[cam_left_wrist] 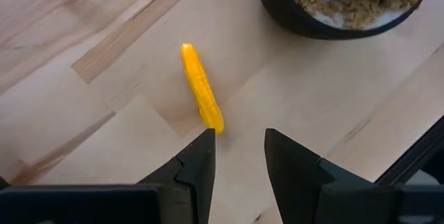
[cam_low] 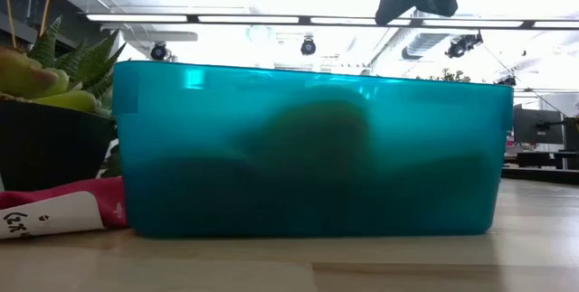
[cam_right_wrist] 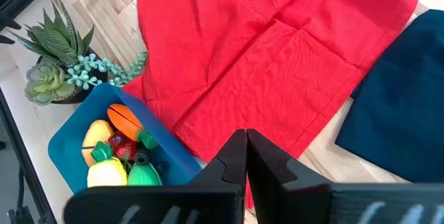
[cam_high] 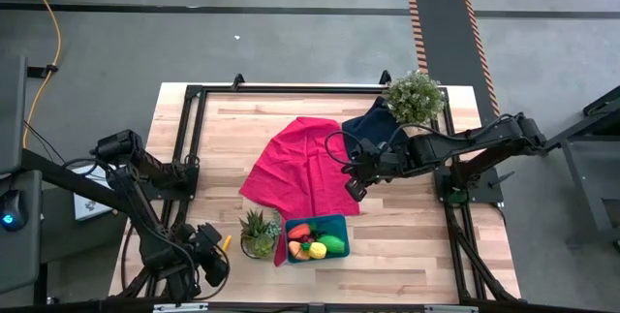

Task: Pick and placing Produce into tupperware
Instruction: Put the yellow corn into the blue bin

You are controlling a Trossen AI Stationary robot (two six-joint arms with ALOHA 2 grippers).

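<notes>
Now, operator, your readout, clock directions taken from the table's centre in the high view:
Left gripper (cam_left_wrist: 237, 156): at 8 o'clock, fingers apart and empty, just short of the thin yellow stick (cam_left_wrist: 201, 87) lying on the table (cam_high: 407, 245).
Right gripper (cam_right_wrist: 245, 156): near centre over the red cloth (cam_high: 300, 163), fingers together, holding nothing.
Tupperware (cam_high: 339, 224): at 6 o'clock; you have carrot (cam_right_wrist: 125, 121), green oval (cam_high: 332, 244) and yellow pieces (cam_right_wrist: 107, 175) inside.
Potted plant (cam_high: 258, 233): just off its left side.
</notes>
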